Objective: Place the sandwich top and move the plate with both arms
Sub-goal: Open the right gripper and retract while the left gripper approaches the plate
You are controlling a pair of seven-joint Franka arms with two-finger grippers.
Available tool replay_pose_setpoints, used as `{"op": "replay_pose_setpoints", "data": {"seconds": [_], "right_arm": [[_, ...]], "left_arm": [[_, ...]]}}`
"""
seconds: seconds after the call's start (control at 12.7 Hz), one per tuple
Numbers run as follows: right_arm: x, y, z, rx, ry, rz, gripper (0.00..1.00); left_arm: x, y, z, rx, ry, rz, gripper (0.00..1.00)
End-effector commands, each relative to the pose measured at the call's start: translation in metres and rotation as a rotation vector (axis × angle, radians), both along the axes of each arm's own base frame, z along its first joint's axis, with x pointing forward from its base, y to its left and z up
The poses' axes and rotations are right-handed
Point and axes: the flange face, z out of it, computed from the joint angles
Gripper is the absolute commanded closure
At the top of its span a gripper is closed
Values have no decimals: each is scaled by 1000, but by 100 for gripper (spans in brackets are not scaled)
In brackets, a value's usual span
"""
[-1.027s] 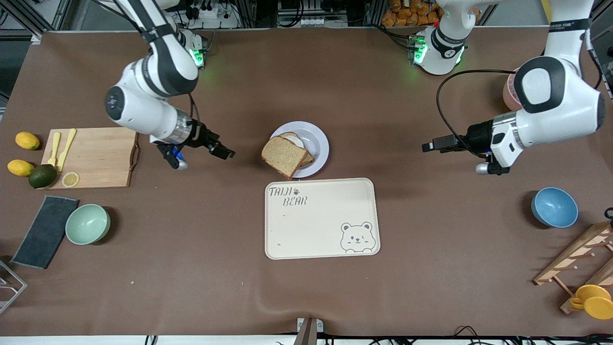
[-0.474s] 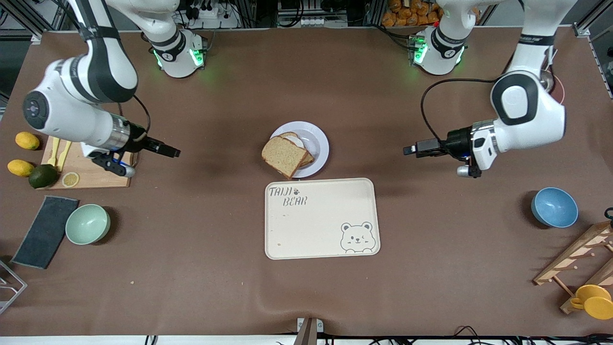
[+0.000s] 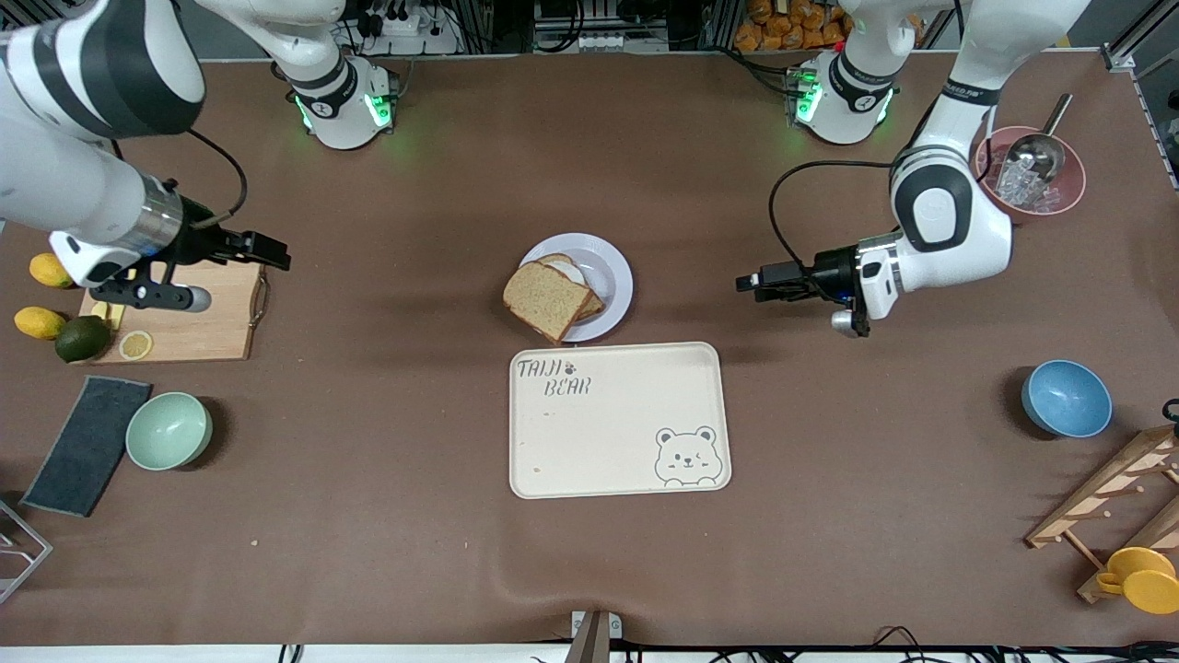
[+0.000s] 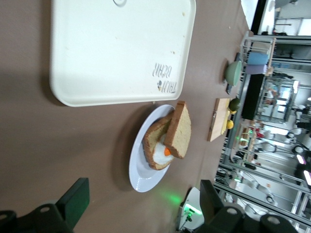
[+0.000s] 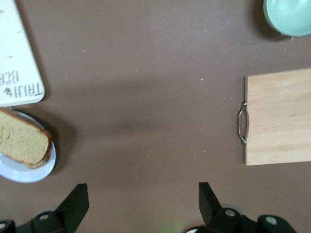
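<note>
The sandwich top [image 3: 545, 298] is a plain brown slice lying tilted on the egg-bearing slice [image 3: 589, 305] on the pale plate [image 3: 615, 269], and it overhangs the rim toward the right arm's end. In the left wrist view the sandwich top [image 4: 179, 131] leans over the egg slice [image 4: 158, 151] on the plate [image 4: 141, 174]. My left gripper [image 3: 744, 283] is open and empty, above the table beside the plate toward the left arm's end. My right gripper [image 3: 276, 253] is open and empty over the cutting board's handle edge. The right wrist view shows the sandwich top [image 5: 22, 140] and plate [image 5: 26, 174].
A cream bear tray [image 3: 617, 419] lies just nearer the front camera than the plate. A cutting board [image 3: 189, 308] with lemons, an avocado and yellow cutlery, a green bowl [image 3: 169, 430] and a dark cloth [image 3: 87, 444] are at the right arm's end. A blue bowl [image 3: 1066, 398], pink bowl [image 3: 1030, 175] and wooden rack [image 3: 1114, 497] are at the left arm's end.
My right gripper has drawn away from the plate to over the cutting board. My left gripper has moved in toward the plate. The sandwich and plate have not moved.
</note>
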Motion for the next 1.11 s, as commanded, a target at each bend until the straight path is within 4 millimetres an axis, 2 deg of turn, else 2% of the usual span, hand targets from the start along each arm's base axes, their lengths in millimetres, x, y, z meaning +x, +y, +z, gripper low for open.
{"op": "replay_pose_setpoints", "data": {"seconds": [0.0,0.16,0.32,0.4,0.47,0.71,0.87,1.03], "right_arm": [[5,-25,43,6,-26,83,0],[5,-41,69,18,-52,143,0],[4,-51,92,28,-83,193,0],[4,-51,93,29,-72,205,0],[2,-53,107,21,-88,207,0],[-7,-66,124,-20,-111,291,0],[-8,-76,123,-27,-100,304,0],[-12,-83,122,-26,-78,277,0]], "left_arm": [[-8,-18,-24,-69,-29,10,0],[-13,-33,-33,-91,-13,0,0],[-24,-57,-40,-121,1,-6,0],[-27,-61,-47,-127,4,-8,0],[-29,-63,-53,-136,3,-7,0],[-40,-69,-80,-151,-24,-21,0],[-49,-78,-92,-148,-33,-29,1],[-57,-92,-101,-152,-32,-15,9]]}}
